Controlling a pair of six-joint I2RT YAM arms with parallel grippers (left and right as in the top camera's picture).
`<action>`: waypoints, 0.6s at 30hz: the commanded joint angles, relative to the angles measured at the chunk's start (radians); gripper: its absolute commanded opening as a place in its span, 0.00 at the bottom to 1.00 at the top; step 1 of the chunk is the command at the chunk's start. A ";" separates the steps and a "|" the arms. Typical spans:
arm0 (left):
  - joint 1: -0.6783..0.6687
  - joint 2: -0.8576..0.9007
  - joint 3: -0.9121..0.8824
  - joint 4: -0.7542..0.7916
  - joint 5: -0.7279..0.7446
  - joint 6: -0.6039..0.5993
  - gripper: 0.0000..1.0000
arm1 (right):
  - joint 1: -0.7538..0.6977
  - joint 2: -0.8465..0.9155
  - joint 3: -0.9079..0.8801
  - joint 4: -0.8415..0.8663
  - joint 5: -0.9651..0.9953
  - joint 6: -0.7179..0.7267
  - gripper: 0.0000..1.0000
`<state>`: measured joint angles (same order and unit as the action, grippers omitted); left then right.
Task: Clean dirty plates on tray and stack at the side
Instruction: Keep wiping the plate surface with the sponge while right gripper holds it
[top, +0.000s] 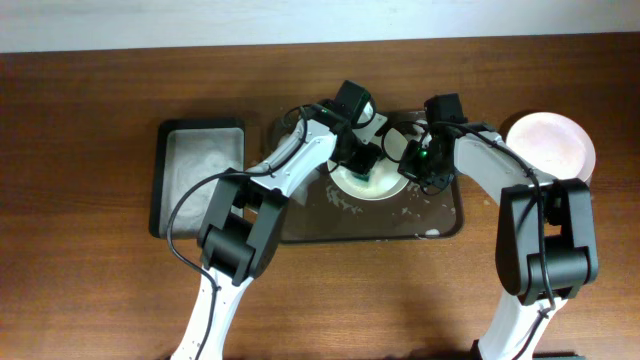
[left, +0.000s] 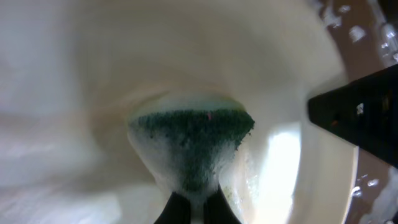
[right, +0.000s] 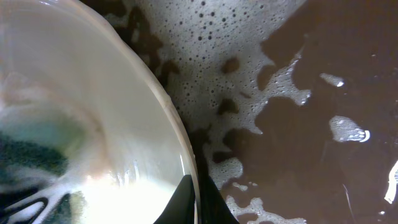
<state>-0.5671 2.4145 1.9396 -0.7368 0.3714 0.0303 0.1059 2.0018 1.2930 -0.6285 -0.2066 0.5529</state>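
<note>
A white plate (top: 385, 188) lies in the dark foamy tray (top: 450, 228). My left gripper (top: 360, 160) is shut on a green sponge (left: 193, 140) and presses it onto the plate's wet inner face (left: 93, 74). My right gripper (top: 425, 165) is shut on the plate's right rim (right: 180, 155), one finger inside and one outside. The sponge also shows in the right wrist view (right: 25, 155). A second white plate (top: 550, 145) with a faint pinkish tint lies on the table at the far right. A third plate is not clearly in view.
A narrower dark tub (top: 160, 180) with white foam stands left of the tray. White foam (right: 249, 74) spreads over the tray's wet floor beside the plate. A white shape (top: 366, 106) shows behind my left wrist at the tray's far edge.
</note>
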 joint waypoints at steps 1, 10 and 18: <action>-0.039 0.073 -0.039 0.073 0.086 -0.021 0.00 | 0.006 0.047 -0.032 -0.014 0.058 0.001 0.04; -0.039 0.073 -0.039 0.214 -0.045 -0.126 0.01 | 0.006 0.047 -0.032 -0.014 0.058 0.001 0.04; -0.039 0.073 -0.039 0.221 -0.468 -0.296 0.01 | 0.006 0.047 -0.032 -0.014 0.058 0.001 0.04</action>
<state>-0.6159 2.4325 1.9217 -0.5159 0.2062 -0.1745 0.1032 2.0018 1.2930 -0.6174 -0.2031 0.5816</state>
